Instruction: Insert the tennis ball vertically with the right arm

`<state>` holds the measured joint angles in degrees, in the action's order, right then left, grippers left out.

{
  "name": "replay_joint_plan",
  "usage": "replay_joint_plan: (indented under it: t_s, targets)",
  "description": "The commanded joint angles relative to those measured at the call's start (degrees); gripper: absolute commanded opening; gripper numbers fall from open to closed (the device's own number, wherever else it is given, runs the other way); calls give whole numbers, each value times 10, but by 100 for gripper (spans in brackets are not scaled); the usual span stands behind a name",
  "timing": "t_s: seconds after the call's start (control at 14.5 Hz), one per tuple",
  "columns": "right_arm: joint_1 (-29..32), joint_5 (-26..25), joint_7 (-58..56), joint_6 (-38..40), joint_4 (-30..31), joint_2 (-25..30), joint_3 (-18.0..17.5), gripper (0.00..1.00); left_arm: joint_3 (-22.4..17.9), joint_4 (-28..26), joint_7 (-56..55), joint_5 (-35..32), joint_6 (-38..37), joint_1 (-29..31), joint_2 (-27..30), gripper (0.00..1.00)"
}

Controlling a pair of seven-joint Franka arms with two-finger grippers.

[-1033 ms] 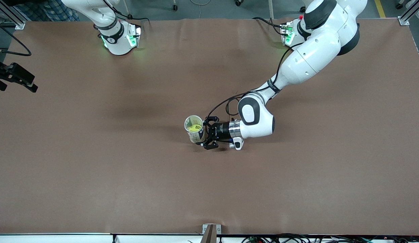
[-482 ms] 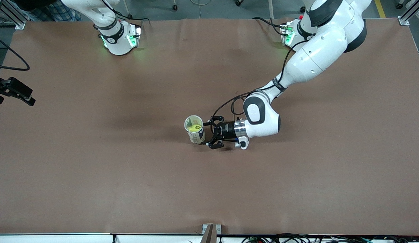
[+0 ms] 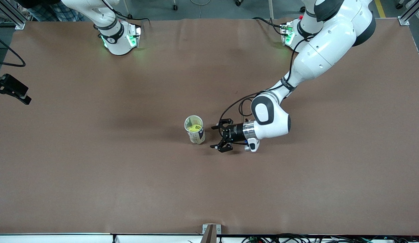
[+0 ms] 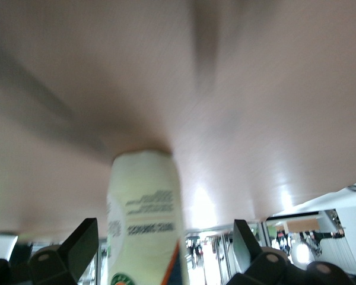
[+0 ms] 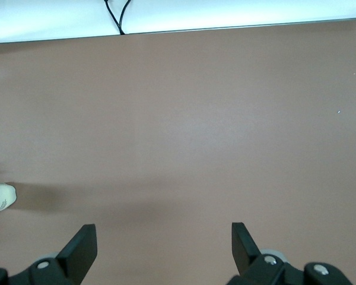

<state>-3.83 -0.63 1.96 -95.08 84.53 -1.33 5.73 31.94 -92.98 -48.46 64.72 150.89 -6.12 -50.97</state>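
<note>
One tennis ball (image 3: 195,128) already sits inside the can (image 3: 195,130), which stands upright near the middle of the table (image 3: 94,168), so you may judge the insertion itself as done. Only the pulling away of the arms seems left.

Your left gripper (image 3: 220,136) is low over the table just beside the can, toward the left arm's end, with its fingers (image 4: 78,244) spread apart and holding nothing. A clear gap shows between the fingertips and the can in the front view, and the left wrist view shows the can standing free between the spread fingers.

Your right gripper (image 5: 164,244) is also spread apart and empty. In the front view it sits at the picture's edge (image 3: 10,88), over the right arm's end of the table, well apart from the can, and it looks down on bare surface.

Much open room lies around the can on every side, and no table edge is near it. Take care only that the left gripper does not touch the can, which could tip easily.
</note>
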Motion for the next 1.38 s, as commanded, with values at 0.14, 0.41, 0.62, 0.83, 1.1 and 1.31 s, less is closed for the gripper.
replay_joint_plan:
  t_s: [0.14, 0.41, 0.62, 0.83, 1.1, 1.31]
  targets:
    - [9, -2, 5, 9, -4, 2, -6, 100, -53, -39, -3, -98, -6, 5, 83, 100]
    - [8, -2, 5, 8, -4, 2, -7, 100, -105, -76, -2, -224, -11, 6, 145, 100]
    - [9, -2, 5, 9, -4, 2, -6, 100, -155, -79, -3, -370, -78, 9, 184, 100]
    - [5, -2, 3, 10, -4, 2, -9, 100, -192, -63, 2, -532, -198, 19, 222, 100]
    - [5, -3, 1, 10, -4, 2, -10, 100, -188, -40, 106, -609, -269, 52, 255, 100]
    - [4, -2, 1, 11, -4, 3, -10, 100, -188, -48, 190, -609, -297, 67, 294, 100]
